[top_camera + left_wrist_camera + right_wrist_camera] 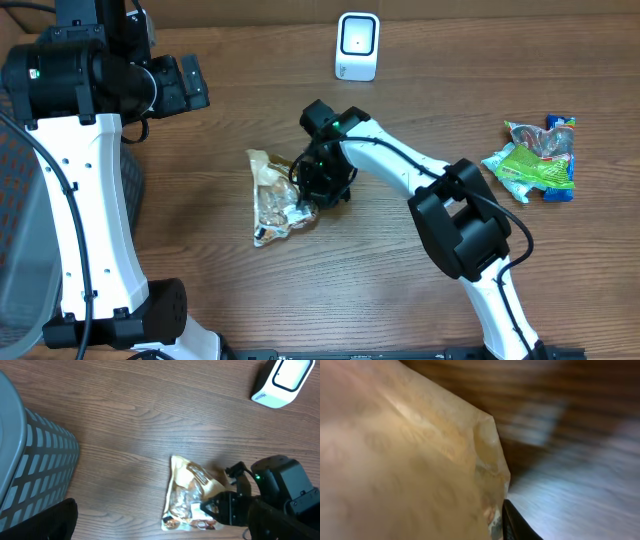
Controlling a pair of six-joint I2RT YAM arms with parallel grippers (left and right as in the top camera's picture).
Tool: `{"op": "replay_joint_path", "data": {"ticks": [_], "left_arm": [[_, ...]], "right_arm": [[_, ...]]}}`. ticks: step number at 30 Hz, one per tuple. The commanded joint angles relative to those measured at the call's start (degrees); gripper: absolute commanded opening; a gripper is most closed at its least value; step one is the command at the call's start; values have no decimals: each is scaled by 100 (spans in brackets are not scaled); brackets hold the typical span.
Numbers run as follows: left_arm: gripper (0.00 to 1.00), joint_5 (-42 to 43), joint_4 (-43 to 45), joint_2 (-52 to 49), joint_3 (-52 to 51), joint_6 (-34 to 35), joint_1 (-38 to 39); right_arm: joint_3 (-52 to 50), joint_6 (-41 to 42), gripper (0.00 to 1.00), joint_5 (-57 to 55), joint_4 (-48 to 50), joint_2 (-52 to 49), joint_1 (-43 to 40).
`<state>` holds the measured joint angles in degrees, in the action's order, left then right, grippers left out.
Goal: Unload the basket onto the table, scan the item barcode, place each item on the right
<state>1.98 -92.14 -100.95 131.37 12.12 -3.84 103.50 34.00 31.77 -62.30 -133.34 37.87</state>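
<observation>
While the right gripper (306,203) pinches the snack bag (268,190) at its right edge, the left gripper (188,85) hangs wide open. White scanner (357,46) sits well apart.

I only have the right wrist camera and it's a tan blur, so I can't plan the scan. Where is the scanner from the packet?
Observer: The scanner stands at the far edge of the table, beyond the packet and slightly to its right.
Operator: Where is my claw on it?
Observer: The right claw is at the packet's right edge; whether it grips, I cannot tell.
Operator: Anything else around?
Observer: Green wrappers lie far to the right, apart from the packet.
</observation>
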Motion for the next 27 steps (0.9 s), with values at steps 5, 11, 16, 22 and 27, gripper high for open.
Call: {"op": "replay_joint_path", "data": {"ticks": [5, 11, 16, 22, 27], "left_arm": [[100, 57, 4, 92, 2, 98, 22], [100, 57, 2, 92, 2, 98, 22], [100, 57, 2, 92, 2, 98, 22], [100, 57, 2, 92, 2, 98, 22], [100, 57, 2, 92, 2, 98, 22]], "right_arm": [[-17, -1580, 31, -151, -1075, -17, -286], [328, -3093, 62, -234, -1300, -17, -837], [868, -4212, 74, -234, -1309, -17, -1169], [1493, -4996, 90, -201, -1250, -17, -1213], [1539, -5392, 94, -79, -933, -22, -922]]}}
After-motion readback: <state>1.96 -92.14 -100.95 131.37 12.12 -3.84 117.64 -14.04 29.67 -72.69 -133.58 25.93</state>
